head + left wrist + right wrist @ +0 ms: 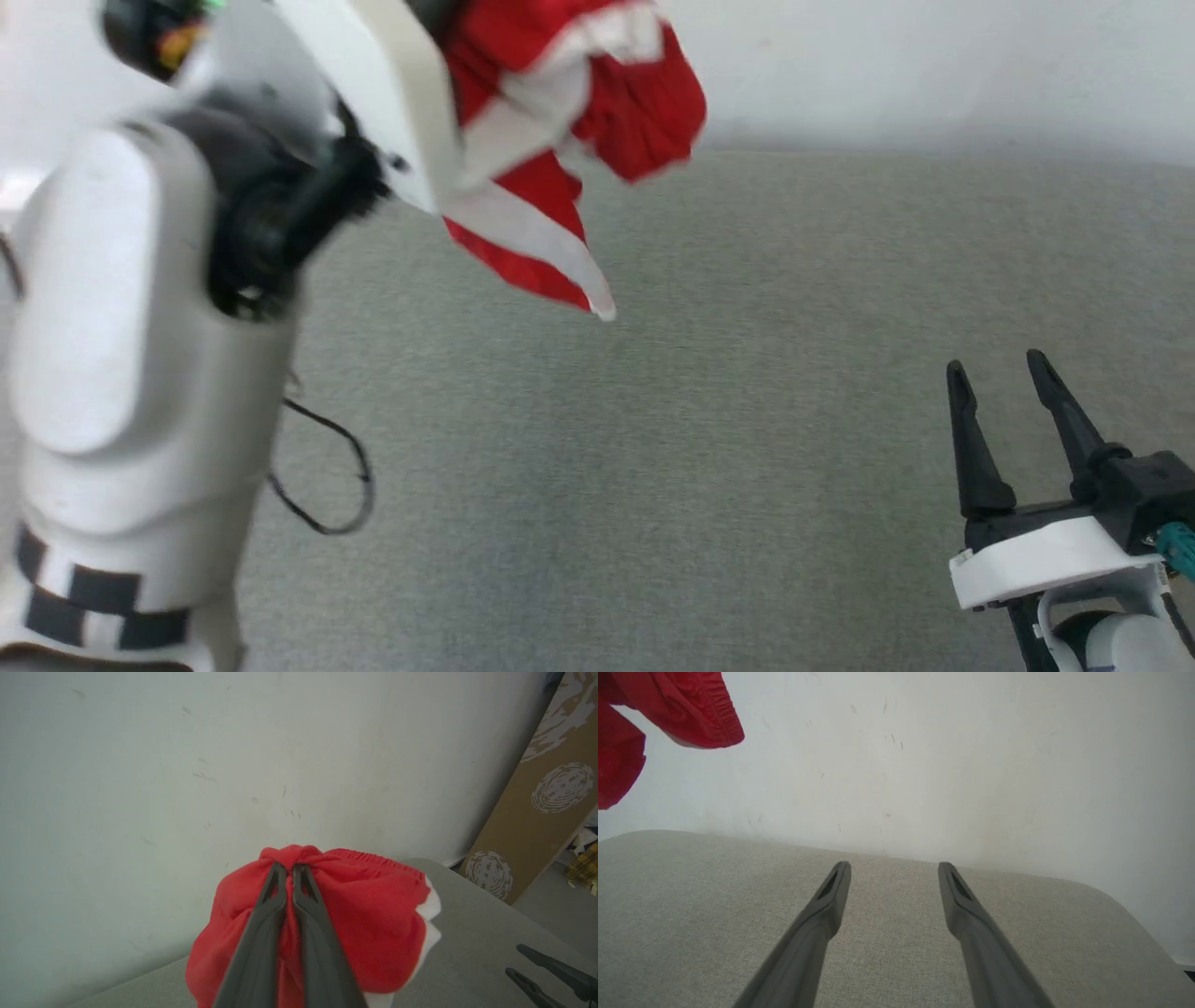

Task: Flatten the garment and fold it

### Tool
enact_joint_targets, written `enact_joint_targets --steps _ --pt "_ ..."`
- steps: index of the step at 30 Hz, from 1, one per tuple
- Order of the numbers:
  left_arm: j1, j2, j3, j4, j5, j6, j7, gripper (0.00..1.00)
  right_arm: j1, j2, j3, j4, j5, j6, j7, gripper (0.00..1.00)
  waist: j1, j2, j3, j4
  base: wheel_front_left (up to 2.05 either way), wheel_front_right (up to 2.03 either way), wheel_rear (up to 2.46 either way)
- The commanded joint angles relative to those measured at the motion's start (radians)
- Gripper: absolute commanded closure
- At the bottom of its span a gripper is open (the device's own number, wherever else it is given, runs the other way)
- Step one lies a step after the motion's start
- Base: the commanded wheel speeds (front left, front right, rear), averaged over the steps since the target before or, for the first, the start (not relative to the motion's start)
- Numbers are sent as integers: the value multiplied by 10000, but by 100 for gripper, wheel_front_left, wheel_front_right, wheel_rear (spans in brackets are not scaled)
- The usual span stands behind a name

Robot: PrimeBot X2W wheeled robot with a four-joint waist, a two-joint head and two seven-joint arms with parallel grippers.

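The left tool (289,870) is clamped shut on a bunched fold of the shorts (369,914). They hang from its tips, clear above the tabletop (467,952). Red cloth drapes down both sides of its fingers, with the gathered waistband just to their right and a white stripe trailing below. Further right, well apart from the shorts, the right tool (999,366) hovers well above the tabletop, fingers spread wide, nothing between them.
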Motion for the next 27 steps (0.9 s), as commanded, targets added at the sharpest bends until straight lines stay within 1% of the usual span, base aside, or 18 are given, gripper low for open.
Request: enact_joint_targets --steps 1,6,10,12,16,19,23,24,25,26,27 --pt "285 -192 -157 -108 114 98 -177 100 -146 35 -43 -76 70 -19 -74 0 0 0 192 -593 0 0 0" --pt "973 -904 -767 0 532 342 -1037 100 -328 36 -156 -58 142 -19 -133 0 0 0 623 -1106 0 0 0" --pt "1688 -1141 -1494 607 1212 306 -1937 100 -462 36 -100 -1 265 -19 -229 0 0 0 895 -1468 0 0 0" --pt "2149 -1274 -1960 1086 1545 224 -2466 100 -508 36 -67 67 301 -19 -269 0 0 0 1008 -1610 0 0 0" --pt "3103 -1771 -2687 2304 1914 316 -3559 100 -569 37 -15 188 365 -19 -348 0 0 0 1174 -1817 0 0 0" --pt "3595 -2135 -3059 3303 1928 486 -4366 100 -622 37 10 274 409 -19 -397 0 0 0 1277 -1893 0 0 0" --pt "3819 -2379 -3501 4529 1681 654 -5130 100 -711 37 151 381 474 -19 -414 0 0 0 1391 -1923 0 0 0" --pt "3787 -2403 -3587 4764 1601 701 -5305 81 -743 37 193 417 484 -19 -417 0 0 0 1411 -1917 0 0 0" --pt "3736 -2419 -3655 4964 1504 748 -5476 51 -776 37 224 455 492 -19 -426 0 0 0 1421 -1906 0 0 0" --pt "3671 -2428 -3713 5112 1379 787 -5643 0 -806 37 250 492 500 -19 -436 0 0 0 1414 -1886 0 0 0" --pt "3590 -2433 -3788 5152 1180 828 -5826 0 -822 37 260 527 503 -19 -445 0 0 0 1390 -1852 0 0 0"
